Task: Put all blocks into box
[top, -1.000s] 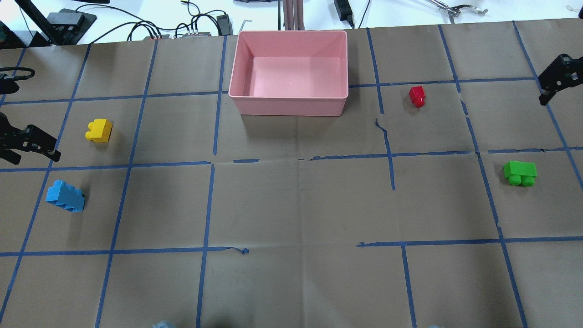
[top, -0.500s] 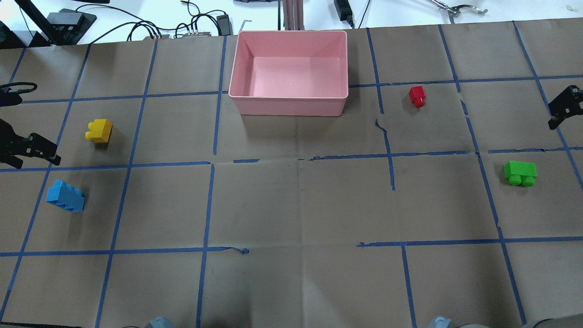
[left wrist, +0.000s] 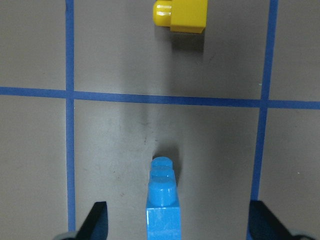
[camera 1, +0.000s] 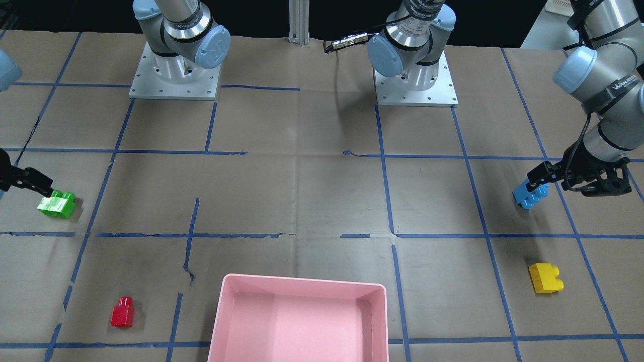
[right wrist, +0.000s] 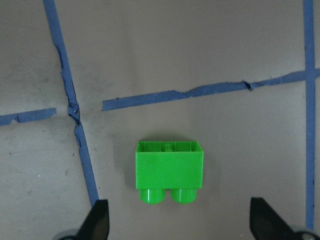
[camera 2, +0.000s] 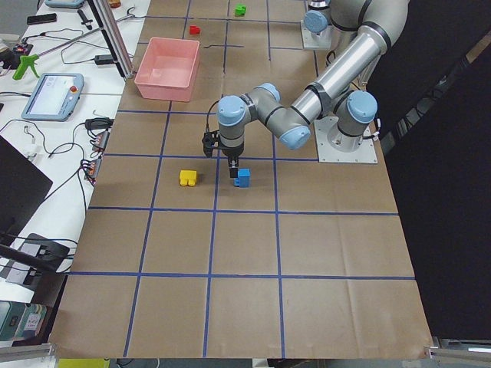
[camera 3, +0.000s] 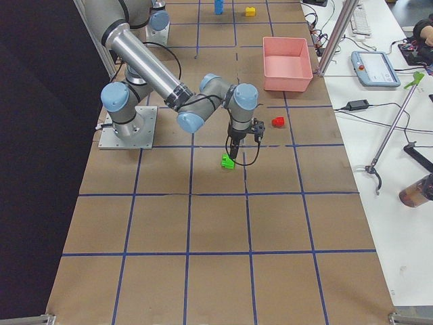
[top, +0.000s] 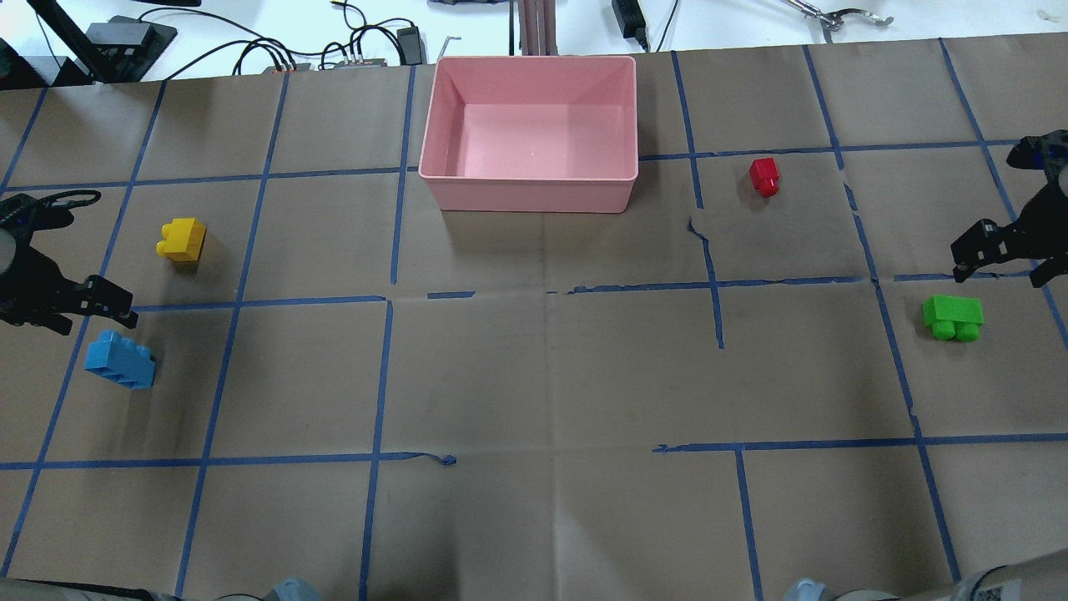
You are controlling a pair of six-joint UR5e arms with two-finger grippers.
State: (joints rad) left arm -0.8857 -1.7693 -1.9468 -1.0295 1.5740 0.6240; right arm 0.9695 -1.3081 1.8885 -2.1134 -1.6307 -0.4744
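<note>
The pink box (top: 528, 194) stands empty at the far middle of the table. The yellow block (top: 181, 239) and the light blue block (top: 119, 361) lie at the left. The red block (top: 764, 177) and the green block (top: 953, 317) lie at the right. My left gripper (top: 113, 305) is open and hovers well above the light blue block (left wrist: 162, 200), which sits between its fingers (left wrist: 97, 220) in the left wrist view. My right gripper (top: 968, 250) is open above the green block (right wrist: 170, 172), which lies on its side.
Blue tape lines cross the brown paper on the table (top: 542, 376). Cables and tools (top: 350, 50) lie beyond the far edge. Both robot bases (camera 1: 173, 70) stand at the near side.
Both arms have come down. The left gripper moved down and nearer, to above the light blue block. The right gripper moved left and nearer, to above the green block.
</note>
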